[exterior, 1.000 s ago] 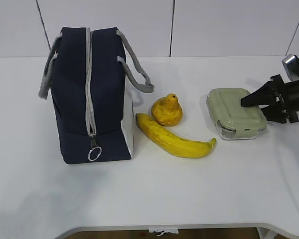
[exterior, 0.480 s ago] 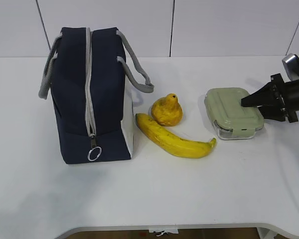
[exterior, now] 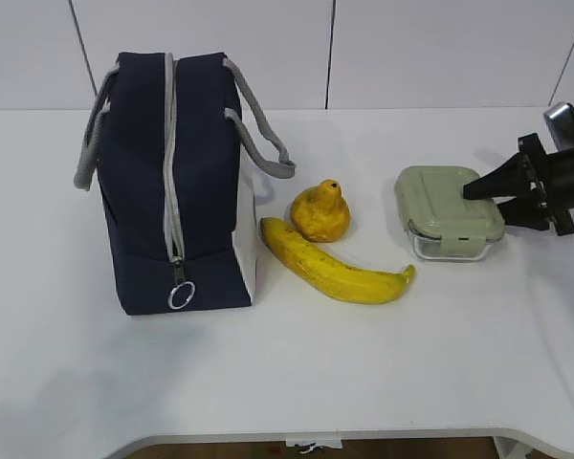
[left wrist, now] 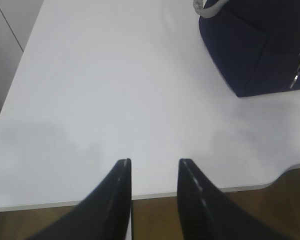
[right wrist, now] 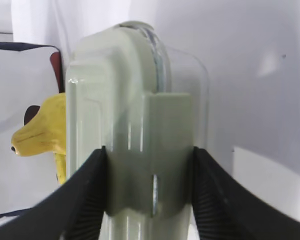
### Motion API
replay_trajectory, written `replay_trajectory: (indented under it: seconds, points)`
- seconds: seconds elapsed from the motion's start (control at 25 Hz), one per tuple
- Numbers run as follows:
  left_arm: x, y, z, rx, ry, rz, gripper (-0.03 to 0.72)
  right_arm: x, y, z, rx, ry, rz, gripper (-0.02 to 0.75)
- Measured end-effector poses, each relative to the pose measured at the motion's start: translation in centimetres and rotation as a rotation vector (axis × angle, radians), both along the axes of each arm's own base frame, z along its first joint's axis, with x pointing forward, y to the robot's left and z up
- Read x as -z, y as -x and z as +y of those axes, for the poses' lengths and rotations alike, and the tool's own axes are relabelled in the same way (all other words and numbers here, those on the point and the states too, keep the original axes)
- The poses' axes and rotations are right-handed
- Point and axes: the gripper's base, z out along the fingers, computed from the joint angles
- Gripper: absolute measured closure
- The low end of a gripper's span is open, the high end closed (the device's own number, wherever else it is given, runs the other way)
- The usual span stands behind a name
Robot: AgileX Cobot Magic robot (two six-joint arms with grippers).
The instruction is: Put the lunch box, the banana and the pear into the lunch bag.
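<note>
Pale-green-lidded glass lunch box (exterior: 451, 212) sits level, closed.

White table (exterior: 297, 373) with a rounded front edge, pale panelled wall (exterior: 430, 48) with thin vertical seams behind the table, brown wooden floor (left wrist: 270, 215) below the table's edge, soft even light on the table

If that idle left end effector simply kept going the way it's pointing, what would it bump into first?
Probably nothing nearby. The left end effector is open and points across the bare white table. The boxy navy-blue fabric lunch bag sits off to the right of that line, though depth is hard to judge.
</note>
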Motion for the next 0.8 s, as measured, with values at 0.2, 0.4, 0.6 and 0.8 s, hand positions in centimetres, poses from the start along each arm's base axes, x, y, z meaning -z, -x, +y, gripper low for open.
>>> replay_trajectory:
  seconds: [0.2,0.4,0.6,0.8]
  points:
    - [0.0,0.0,0.0,0.001,0.002,0.0,0.448,-2.8,0.3,-0.1,0.032,0.04,-0.008,0.37]
    - [-0.2,0.0,-0.8,0.054,0.078,0.004,0.448,-7.1,0.9,0.1,0.067,0.046,-0.058,0.37]
    - [-1.3,0.2,-1.2,0.089,0.126,-0.013,0.447,-11.0,1.6,0.6,0.1,0.026,-0.119,0.37]
    - [-4.0,-3.7,-2.2,0.127,0.241,0.064,0.374,-14.9,2.6,3.0,0.067,0.015,-0.199,0.37]
